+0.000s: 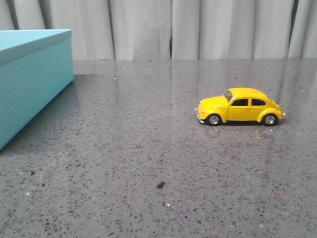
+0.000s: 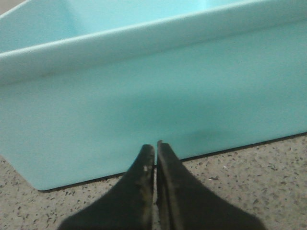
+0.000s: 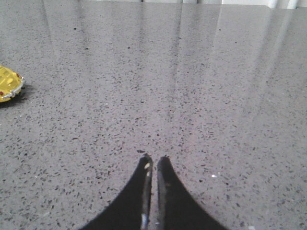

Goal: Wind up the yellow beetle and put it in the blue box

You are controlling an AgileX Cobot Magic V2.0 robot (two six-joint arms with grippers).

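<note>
The yellow beetle [image 1: 240,107] stands on its wheels on the grey speckled table at the right, nose to the left. Its rear end also shows in the right wrist view [image 3: 9,84]. The blue box [image 1: 30,74] stands at the left edge of the table. In the left wrist view its open top and near wall [image 2: 158,100] fill the frame. My left gripper [image 2: 156,147] is shut and empty, low over the table just before the box wall. My right gripper [image 3: 154,160] is shut and empty over bare table, apart from the car. Neither gripper shows in the front view.
A small dark speck [image 1: 160,185] lies on the table near the front middle. A pale pleated curtain [image 1: 198,29] hangs behind the table's far edge.
</note>
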